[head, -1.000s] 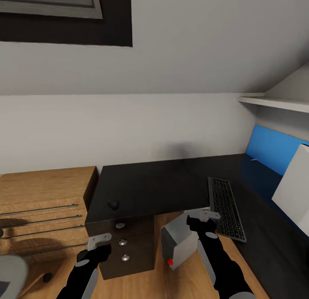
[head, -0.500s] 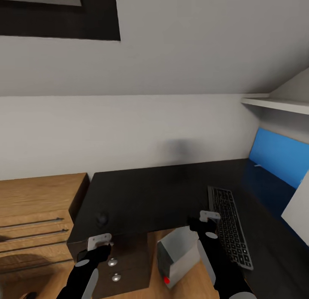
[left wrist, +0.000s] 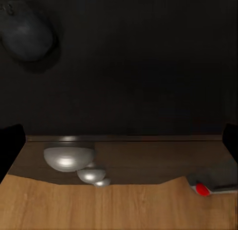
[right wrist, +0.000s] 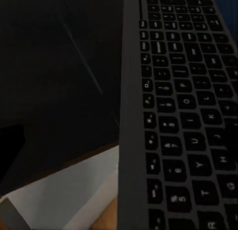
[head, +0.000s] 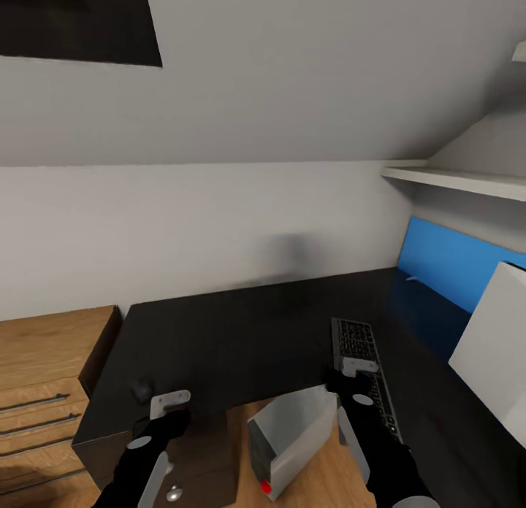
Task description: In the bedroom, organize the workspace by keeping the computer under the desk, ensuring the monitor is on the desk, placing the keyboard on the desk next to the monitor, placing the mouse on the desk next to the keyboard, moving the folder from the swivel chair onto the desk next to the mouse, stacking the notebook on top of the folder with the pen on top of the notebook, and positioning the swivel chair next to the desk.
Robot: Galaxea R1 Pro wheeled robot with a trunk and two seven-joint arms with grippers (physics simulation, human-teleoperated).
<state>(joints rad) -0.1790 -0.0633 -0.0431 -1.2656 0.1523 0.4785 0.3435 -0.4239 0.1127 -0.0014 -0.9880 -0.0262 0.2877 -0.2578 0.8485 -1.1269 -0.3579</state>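
The black desk (head: 241,333) fills the middle of the head view. On its left end lies the small black mouse (head: 139,389), and the slim keyboard (head: 361,366) rests near the right front edge. Below that edge the silver-grey computer (head: 288,439) stands tilted on the floor, red button (head: 266,487) low on its front. My left gripper (head: 169,402) hovers open at the front edge, just right of the mouse (left wrist: 27,36). Over the keyboard's near end (right wrist: 183,116) is my right gripper (head: 358,367), open and empty.
A light wooden drawer chest (head: 44,362) adjoins the desk's left end. A blue wall panel (head: 453,263) and a white slab (head: 493,347) stand at the right, under a white shelf (head: 453,179). Round silver drawer knobs (left wrist: 68,158) sit below the desk's edge, above wooden floor (left wrist: 99,210).
The whole view has shifted: the camera moved closer and rightward, so the desk, chest and computer slid left and down. Both grippers now reach over the desk's front edge.
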